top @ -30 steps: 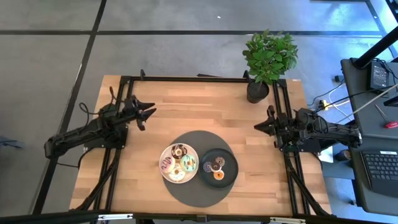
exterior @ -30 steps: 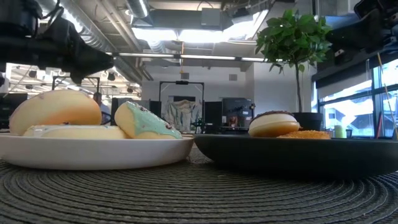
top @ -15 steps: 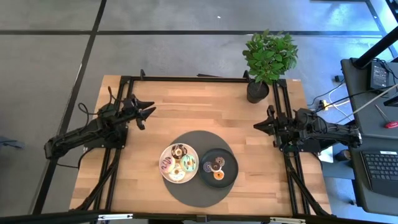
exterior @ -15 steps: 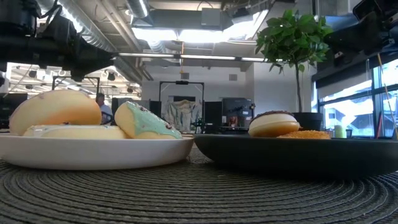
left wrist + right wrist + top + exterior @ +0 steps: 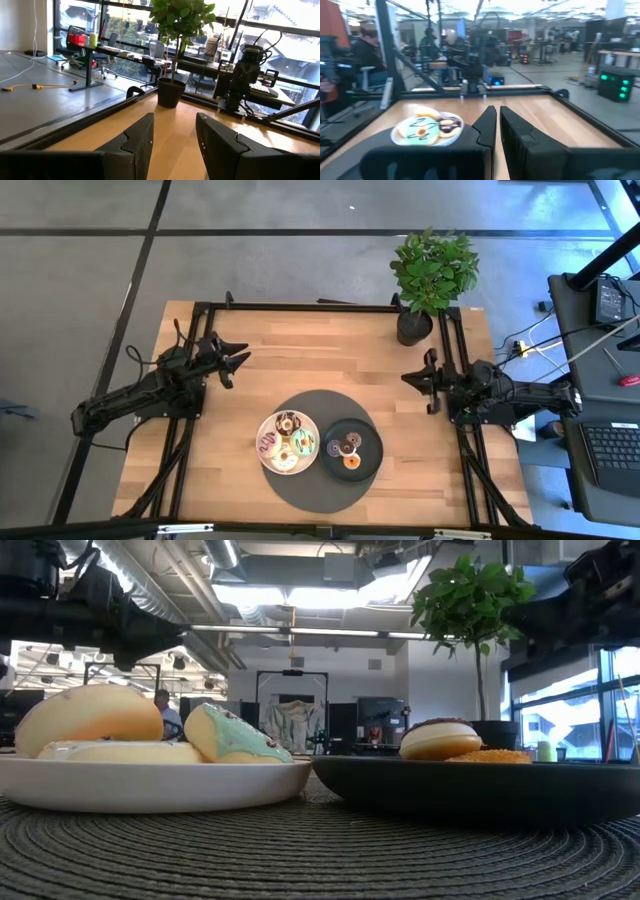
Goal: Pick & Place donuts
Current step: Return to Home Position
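Several donuts lie on a white plate point(image 5: 288, 442): a chocolate-sprinkled one point(image 5: 288, 422), a green one point(image 5: 303, 442), a purple-iced one point(image 5: 268, 444) and a cream one point(image 5: 285, 460). Small donuts, a brown one point(image 5: 350, 442) and an orange one point(image 5: 352, 462), lie on a black plate point(image 5: 368, 432). Both plates rest on a round dark mat point(image 5: 310, 405). My left gripper point(image 5: 243, 359) hovers open over the table's left part, far from the plates. My right gripper point(image 5: 405, 379) hovers shut by the right edge; its wrist view shows the white plate point(image 5: 427, 135) beyond its fingertips point(image 5: 498, 117).
A potted plant point(image 5: 430, 280) stands at the far right corner, close behind my right arm. Black frame rails point(image 5: 320, 307) run along the table's edges. Bare wood lies between each gripper and the mat. A desk with a keyboard point(image 5: 610, 455) stands beyond the right edge.
My right gripper has moved a little toward the table's left edge, out over the wood. My left arm, the plates and the donuts have stayed where they were.
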`<action>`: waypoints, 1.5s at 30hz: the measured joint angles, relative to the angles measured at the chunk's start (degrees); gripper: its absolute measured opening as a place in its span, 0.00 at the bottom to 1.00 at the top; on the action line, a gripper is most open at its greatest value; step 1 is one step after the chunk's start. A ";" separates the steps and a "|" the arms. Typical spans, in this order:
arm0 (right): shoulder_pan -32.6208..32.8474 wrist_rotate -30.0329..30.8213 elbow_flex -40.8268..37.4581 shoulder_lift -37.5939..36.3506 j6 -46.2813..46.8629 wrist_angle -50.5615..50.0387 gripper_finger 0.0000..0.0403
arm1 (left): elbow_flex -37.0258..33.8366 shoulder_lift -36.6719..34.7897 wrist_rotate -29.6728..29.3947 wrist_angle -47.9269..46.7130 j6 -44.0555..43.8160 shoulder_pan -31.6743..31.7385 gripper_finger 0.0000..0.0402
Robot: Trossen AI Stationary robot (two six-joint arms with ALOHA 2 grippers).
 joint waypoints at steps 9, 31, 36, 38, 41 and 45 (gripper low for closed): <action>0.00 4.73 0.07 0.00 -3.25 -3.37 0.07 | 0.00 0.00 -0.06 -0.18 2.14 0.00 0.36; 0.00 4.75 0.09 0.00 -5.94 -4.24 0.07 | 0.06 0.02 -0.17 0.07 2.54 0.00 0.36; 0.00 4.75 0.09 0.00 -5.96 -4.22 0.07 | 0.06 0.02 -0.20 0.07 2.56 0.00 0.36; 0.00 4.75 0.09 0.00 -5.90 -4.24 0.07 | 0.06 0.02 -0.20 0.07 2.54 0.00 0.36; 0.00 4.75 0.11 0.00 -5.84 -4.23 0.07 | 0.06 0.02 -0.20 0.07 2.55 0.00 0.36; 0.00 4.75 0.11 0.00 -5.87 -4.22 0.07 | 0.06 0.02 -0.20 0.07 2.54 0.00 0.36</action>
